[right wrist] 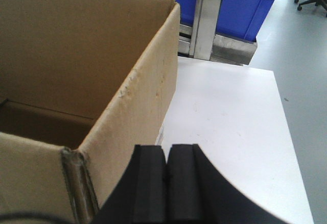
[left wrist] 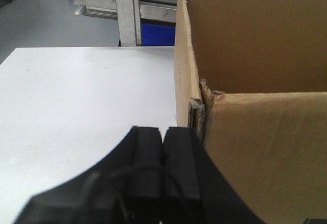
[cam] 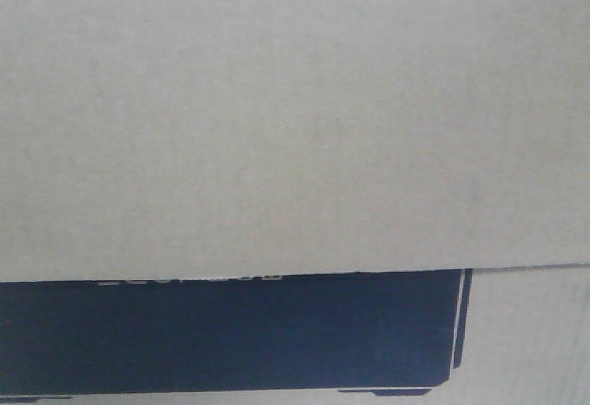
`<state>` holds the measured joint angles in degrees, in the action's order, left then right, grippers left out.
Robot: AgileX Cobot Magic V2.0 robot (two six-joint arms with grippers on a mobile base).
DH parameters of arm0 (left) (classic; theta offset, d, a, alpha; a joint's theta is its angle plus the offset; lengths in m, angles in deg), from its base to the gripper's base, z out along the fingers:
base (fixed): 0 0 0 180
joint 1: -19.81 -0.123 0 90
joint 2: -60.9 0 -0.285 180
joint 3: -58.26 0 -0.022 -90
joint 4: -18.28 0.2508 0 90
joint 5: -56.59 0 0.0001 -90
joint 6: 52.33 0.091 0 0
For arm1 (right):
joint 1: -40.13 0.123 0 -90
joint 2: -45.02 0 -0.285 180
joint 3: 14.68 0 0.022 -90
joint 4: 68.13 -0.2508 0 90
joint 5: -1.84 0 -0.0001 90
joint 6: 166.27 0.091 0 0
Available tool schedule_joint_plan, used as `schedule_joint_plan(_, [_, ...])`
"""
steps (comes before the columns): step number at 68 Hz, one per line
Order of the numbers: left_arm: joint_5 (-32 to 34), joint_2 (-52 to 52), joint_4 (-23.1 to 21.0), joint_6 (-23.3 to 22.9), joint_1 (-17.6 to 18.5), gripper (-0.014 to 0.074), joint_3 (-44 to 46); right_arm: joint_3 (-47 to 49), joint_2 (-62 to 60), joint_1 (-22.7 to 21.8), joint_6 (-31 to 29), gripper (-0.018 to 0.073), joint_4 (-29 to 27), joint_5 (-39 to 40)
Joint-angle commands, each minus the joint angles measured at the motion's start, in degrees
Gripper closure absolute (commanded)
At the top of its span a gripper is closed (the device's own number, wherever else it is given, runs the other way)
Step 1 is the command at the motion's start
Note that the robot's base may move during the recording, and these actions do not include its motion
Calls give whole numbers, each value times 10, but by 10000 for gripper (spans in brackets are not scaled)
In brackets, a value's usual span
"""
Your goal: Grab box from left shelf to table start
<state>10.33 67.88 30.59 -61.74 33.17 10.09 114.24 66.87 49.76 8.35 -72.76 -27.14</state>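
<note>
The box (cam: 295,119) fills the front view, pale tan cardboard with its dark blue printed panel (cam: 230,336) low down. In the left wrist view the open-topped box (left wrist: 255,55) stands on the white table (left wrist: 76,106), and my left gripper (left wrist: 162,132) is shut and empty, pressed beside the box's left wall near a torn corner (left wrist: 202,99). In the right wrist view the box (right wrist: 76,55) is at left, and my right gripper (right wrist: 166,150) is shut and empty against its right wall. The left shelf's silver front rail is not clearly in view.
The white table (right wrist: 230,117) extends right of the box, with its far edge near a metal post (right wrist: 207,15). Blue bins (right wrist: 245,2) sit behind on a metal rack. A metal frame (left wrist: 127,9) stands beyond the table in the left wrist view. Grey floor lies beyond.
</note>
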Motion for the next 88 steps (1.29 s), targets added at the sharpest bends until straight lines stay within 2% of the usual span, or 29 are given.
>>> schedule_joint_plan(1, [59, -3, 2, 1, 4, 688, 14, 15, 6, -4, -1, 501, 5, 60])
schedule_joint_plan(39, [59, -3, 2, 1, 4, 688, 14, 15, 6, -4, -1, 501, 5, 60])
schedule_joint_plan(45, [70, -3, -12, 1, 0, 688, 14, 15, 6, -4, -1, 501, 5, 60])
schedule_joint_plan(48, [85, -3, -34, 6, -7, 688, 14, 15, 6, -4, -1, 501, 5, 60])
schedule_joint_plan(53, [100, -3, -68, 59, -30, 688, 11, 15, 6, -4, -1, 501, 5, 60])
schedule_joint_plan(58, [124, -7, -91, 94, -63, 688, -7, 15, 6, -4, -1, 501, 5, 60])
schedule_joint_plan(66, [180, -8, -108, 94, -97, 688, -67, 15, 6, -4, -1, 501, 5, 59])
schedule_joint_plan(88, [394, -8, -112, 91, -102, 688, -267, 15, 6, -4, -1, 501, 5, 59])
